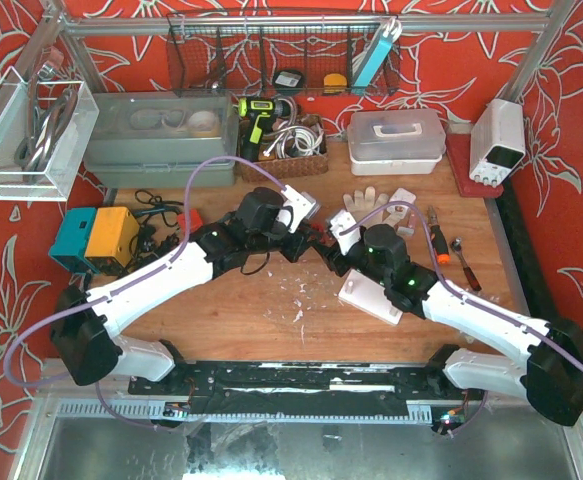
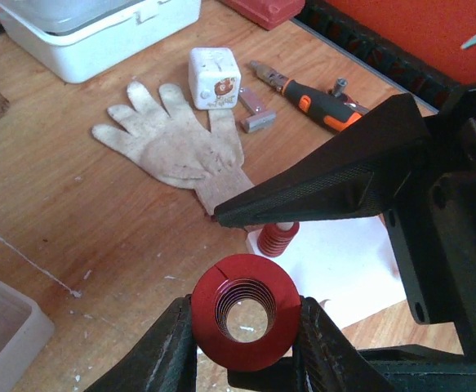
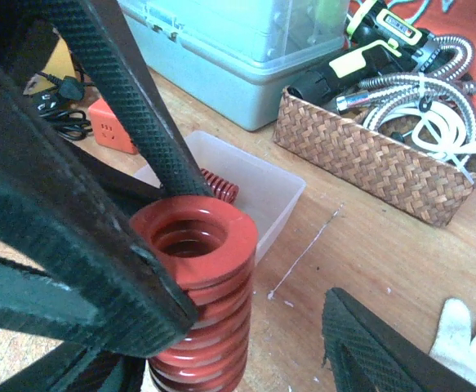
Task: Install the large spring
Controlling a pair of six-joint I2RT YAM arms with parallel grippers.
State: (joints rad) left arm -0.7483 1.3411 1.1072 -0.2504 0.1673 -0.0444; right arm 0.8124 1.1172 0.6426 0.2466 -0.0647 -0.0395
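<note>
The large red spring is gripped on both sides by my left gripper, which holds it above the wood table. In the right wrist view the spring stands upright between the left gripper's black fingers. My right gripper is open, with one finger to the spring's right and apart from it. The two grippers meet at the table's centre. A white plate lies just beyond, with a small red spring on a post.
A white glove, a white cube and an orange-handled screwdriver lie behind the plate. A clear tray holding another red spring sits near a wicker basket and a grey toolbox.
</note>
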